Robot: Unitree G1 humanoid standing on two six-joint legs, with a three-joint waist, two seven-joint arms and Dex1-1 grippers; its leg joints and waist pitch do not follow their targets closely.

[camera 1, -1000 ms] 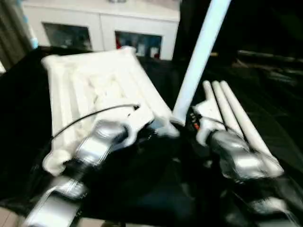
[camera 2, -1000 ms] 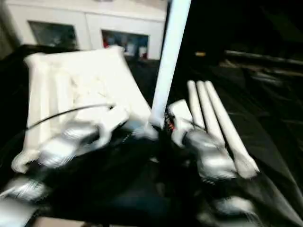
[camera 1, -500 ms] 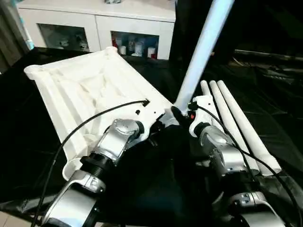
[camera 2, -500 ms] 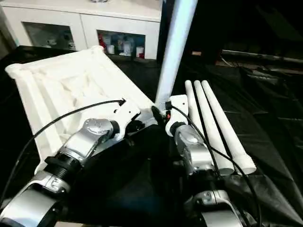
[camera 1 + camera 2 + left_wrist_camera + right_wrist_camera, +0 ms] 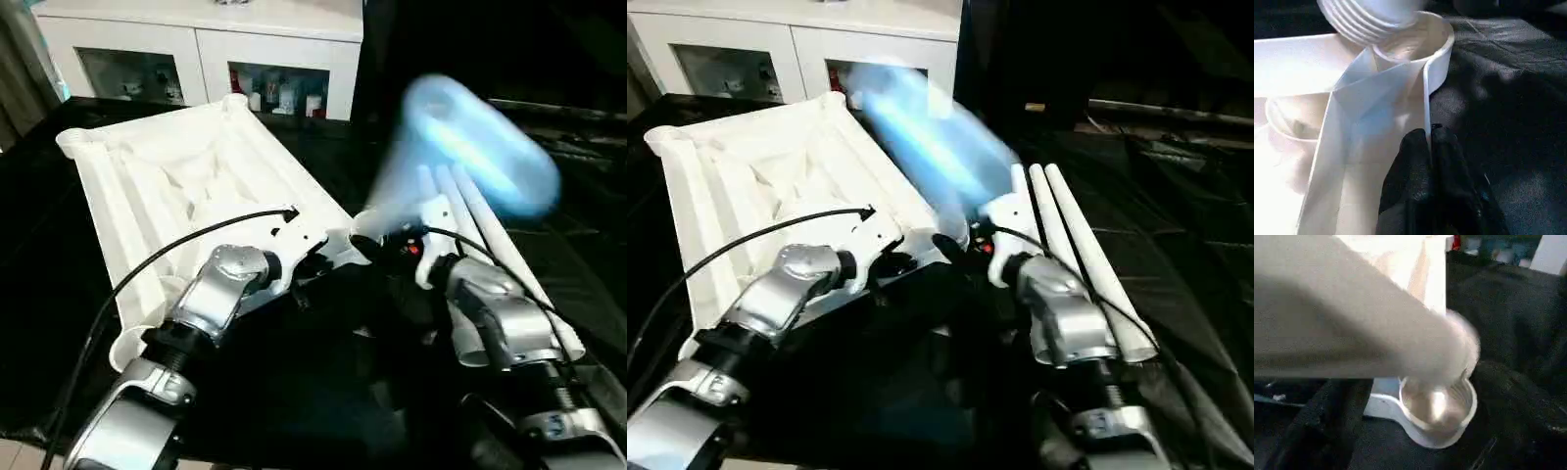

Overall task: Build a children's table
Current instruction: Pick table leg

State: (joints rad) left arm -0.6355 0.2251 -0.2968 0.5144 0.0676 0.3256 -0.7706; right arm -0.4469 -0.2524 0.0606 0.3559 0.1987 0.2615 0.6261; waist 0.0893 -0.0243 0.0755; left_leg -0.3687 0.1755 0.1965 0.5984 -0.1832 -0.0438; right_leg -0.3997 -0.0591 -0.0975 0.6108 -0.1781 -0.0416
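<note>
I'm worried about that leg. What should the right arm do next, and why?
Probably grasp the leg with the right gripper and stand it upright: it is a leaning blur, its threaded end above the corner socket, not seated.

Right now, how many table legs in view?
4. Three legs lie side by side on the black cloth, right of the tabletop. The fourth leg is a motion blur tipping over the tabletop's near right corner socket.
</note>
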